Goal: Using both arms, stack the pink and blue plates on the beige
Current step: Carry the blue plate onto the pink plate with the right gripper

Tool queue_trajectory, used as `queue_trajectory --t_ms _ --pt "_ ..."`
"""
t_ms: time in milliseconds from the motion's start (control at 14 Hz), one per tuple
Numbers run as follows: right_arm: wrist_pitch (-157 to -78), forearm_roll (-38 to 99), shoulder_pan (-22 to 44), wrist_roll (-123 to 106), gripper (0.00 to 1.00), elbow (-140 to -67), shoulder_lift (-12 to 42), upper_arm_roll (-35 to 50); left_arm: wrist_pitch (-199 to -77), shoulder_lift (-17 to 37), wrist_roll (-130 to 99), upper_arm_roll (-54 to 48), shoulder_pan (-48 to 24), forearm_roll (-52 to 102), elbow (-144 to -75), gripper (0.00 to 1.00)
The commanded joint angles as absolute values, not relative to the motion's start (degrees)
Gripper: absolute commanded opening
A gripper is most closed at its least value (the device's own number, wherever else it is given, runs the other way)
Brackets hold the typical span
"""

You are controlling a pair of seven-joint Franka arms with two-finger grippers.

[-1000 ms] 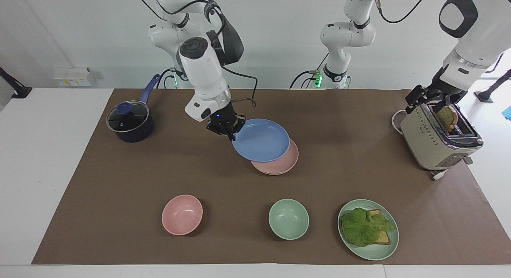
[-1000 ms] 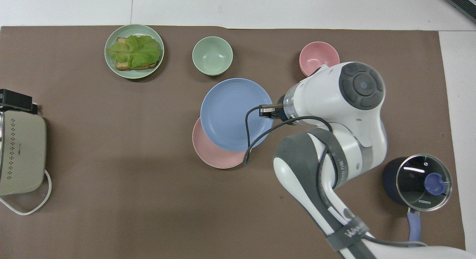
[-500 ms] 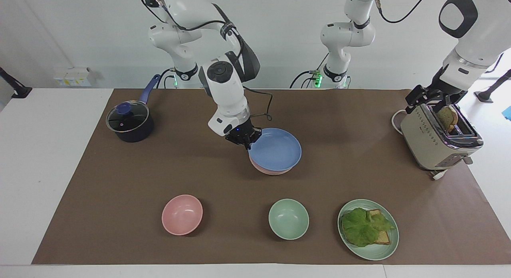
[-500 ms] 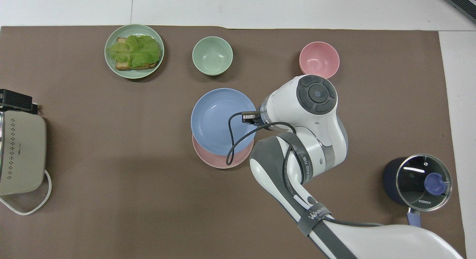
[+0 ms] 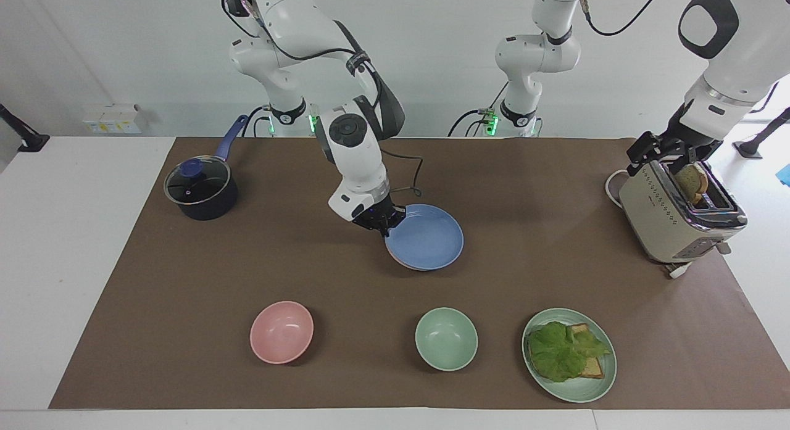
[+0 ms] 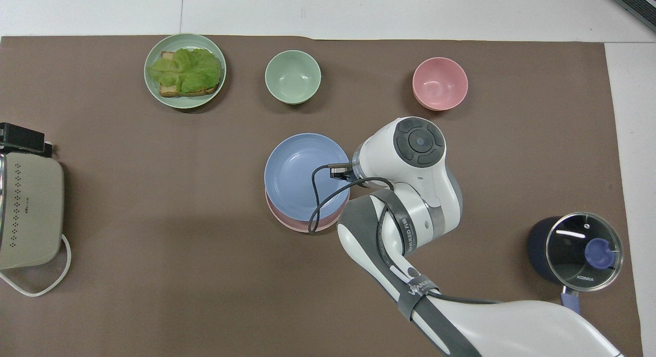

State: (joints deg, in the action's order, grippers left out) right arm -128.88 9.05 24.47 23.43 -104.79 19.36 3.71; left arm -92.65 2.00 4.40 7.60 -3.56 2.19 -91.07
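The blue plate point(image 5: 429, 239) point(image 6: 300, 175) lies over the pink plate point(image 6: 287, 221) at the mat's middle, covering it but for a thin rim. My right gripper point(image 5: 384, 223) is shut on the blue plate's rim at the side toward the right arm's end; that edge sits slightly higher. I cannot tell whether the plate rests fully on the pink one. In the overhead view the right wrist hides the gripper. The beige plate is hidden. My left gripper point(image 5: 673, 155) hangs open over the toaster point(image 5: 673, 220), beside a bread slice point(image 5: 691, 182) standing in its slot.
A dark pot with a glass lid point(image 5: 200, 189) stands toward the right arm's end. Farther from the robots sit a pink bowl point(image 5: 281, 331), a green bowl point(image 5: 445, 339) and a green plate point(image 5: 577, 396) with lettuce on bread.
The right arm carried the blue plate sideways and down until it came squarely over the pink plate. The left arm has not moved.
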Motion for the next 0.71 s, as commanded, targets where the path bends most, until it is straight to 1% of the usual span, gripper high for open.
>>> queue_trajectory --t_ms 0,643 --pt "-130.43 10.46 24.52 22.94 0.0 -106.96 18.37 3.78 -92.02 1.67 4.75 7.65 -3.78 0.97 -90.79 1.0" --pt "-130.52 10.63 24.52 23.03 0.0 -107.75 18.63 3.78 -92.02 1.67 4.75 7.65 -3.69 0.97 -90.79 1.0"
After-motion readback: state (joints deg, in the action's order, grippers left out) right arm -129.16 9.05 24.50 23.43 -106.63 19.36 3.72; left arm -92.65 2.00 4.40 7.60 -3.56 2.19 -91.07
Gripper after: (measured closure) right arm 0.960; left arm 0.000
